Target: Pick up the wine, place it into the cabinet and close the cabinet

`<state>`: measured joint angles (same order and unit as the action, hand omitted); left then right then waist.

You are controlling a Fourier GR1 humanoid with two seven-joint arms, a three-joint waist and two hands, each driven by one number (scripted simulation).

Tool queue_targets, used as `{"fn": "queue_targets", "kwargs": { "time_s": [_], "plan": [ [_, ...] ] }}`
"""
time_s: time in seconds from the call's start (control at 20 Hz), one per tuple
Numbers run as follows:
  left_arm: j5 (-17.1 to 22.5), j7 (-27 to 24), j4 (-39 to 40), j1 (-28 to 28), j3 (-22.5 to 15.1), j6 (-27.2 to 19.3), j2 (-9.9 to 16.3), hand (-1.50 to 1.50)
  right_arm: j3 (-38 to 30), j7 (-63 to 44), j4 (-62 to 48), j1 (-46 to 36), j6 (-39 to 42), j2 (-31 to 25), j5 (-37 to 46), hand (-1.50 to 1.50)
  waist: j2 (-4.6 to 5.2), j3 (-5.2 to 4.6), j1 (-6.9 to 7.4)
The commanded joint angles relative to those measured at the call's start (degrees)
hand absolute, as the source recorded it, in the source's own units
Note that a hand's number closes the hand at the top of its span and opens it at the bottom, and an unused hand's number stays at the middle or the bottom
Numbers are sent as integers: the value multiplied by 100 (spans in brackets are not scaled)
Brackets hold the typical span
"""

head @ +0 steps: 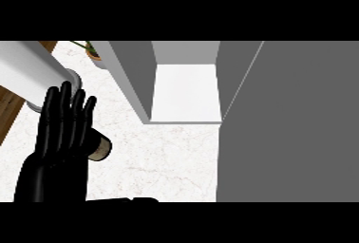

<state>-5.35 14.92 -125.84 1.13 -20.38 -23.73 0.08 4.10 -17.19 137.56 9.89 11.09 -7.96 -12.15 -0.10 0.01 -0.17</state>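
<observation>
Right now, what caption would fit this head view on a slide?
Left hand raised open beside the open cabinet, wine partly hidden behind it.

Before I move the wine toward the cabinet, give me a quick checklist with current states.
1. Cabinet open, shelf showing: ok.
2. Door swung clear of the opening: ok.
3. Left hand by the wine, fingers straight, not wrapped round it: not ok.
4. Wine off the counter: cannot tell; the hand hides most of it.
5. Right hand ready: cannot tell, not in view.
6. Path from wine to shelf over bare counter: ok.
</observation>
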Motion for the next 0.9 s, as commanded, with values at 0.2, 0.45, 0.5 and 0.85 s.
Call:
{"fn": "queue_targets", "kwargs": {
  "time_s": [0.2,0.45,0.5,0.85],
  "plan": [
    [-676,1116,-708,389,-307,-554,-8,-150,0,-669,314,-602,-307,79,-78,-150,-2,1,28],
    [-1017,1364,-748,470,-495,-917,-8,-150,304,-874,657,-310,-287,205,85,-150,-6,1,5],
    [-645,1488,-904,424,-9,-575,50,-150,77,-1053,962,-180,-353,117,-98,-150,-6,0,-7],
    [-1099,1550,-1014,217,-33,-646,42,-150,121,-1468,769,-967,-632,97,107,-150,-1,-1,14]
  ]
}}
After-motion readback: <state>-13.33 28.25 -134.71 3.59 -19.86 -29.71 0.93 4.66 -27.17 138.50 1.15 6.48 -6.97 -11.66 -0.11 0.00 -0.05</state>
